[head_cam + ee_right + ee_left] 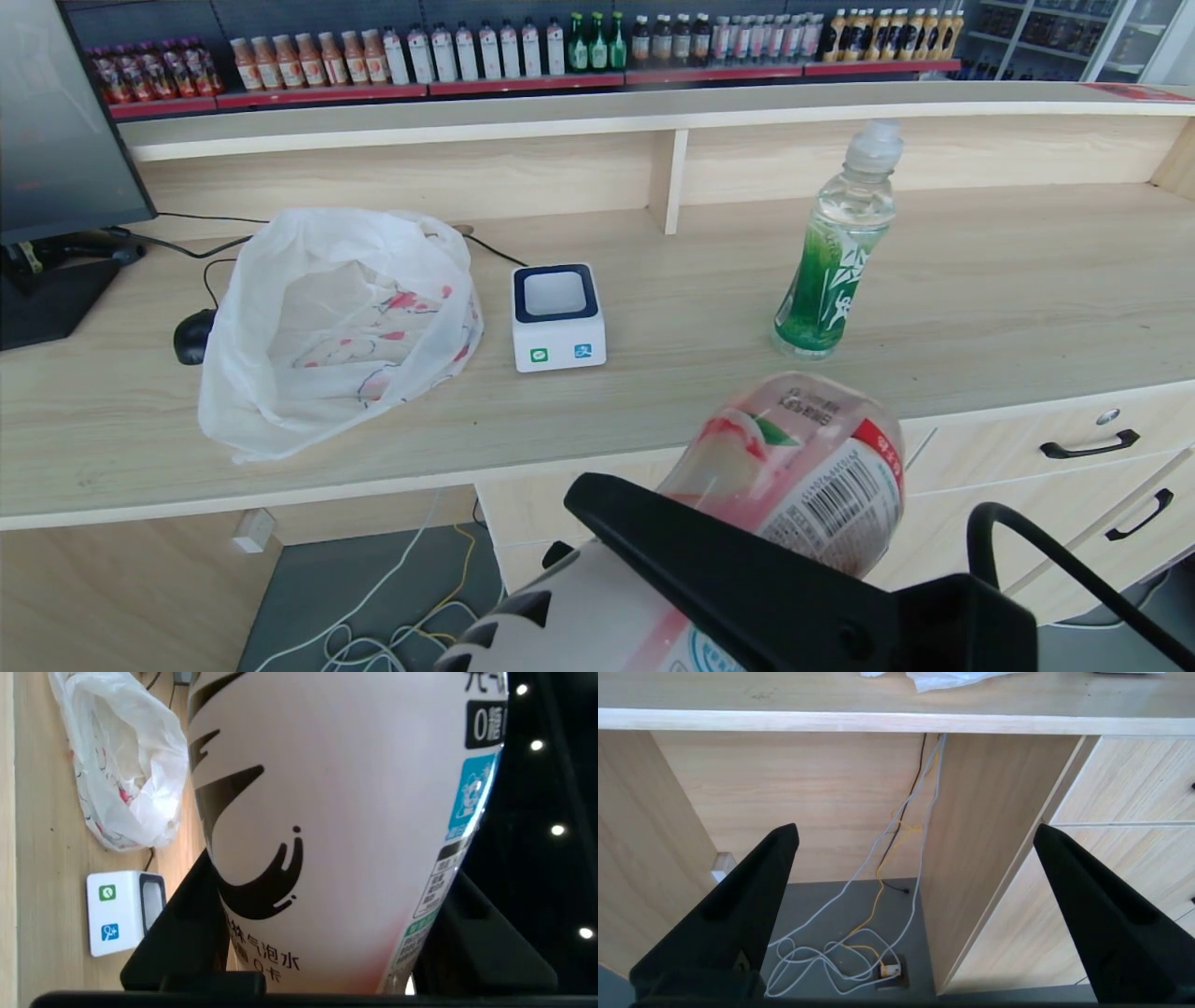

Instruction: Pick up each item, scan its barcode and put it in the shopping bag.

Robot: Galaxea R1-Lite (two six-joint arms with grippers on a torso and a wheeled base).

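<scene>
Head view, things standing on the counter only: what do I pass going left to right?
Monitor → mouse → shopping bag → scanner → green bottle. The peach bottle held in the right gripper is not standing on the counter, so it is left out.

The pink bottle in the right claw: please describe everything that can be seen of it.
The pink bottle is clear plastic, pinkish inside. Its label shows a peach, a red band, a black barcode on white, and black splash marks. It lies tilted, barcode facing the head camera. The right claw is shut on its body, one black finger across the label. It is held in the air before the counter edge, touching nothing else. Its cap is hidden.
</scene>
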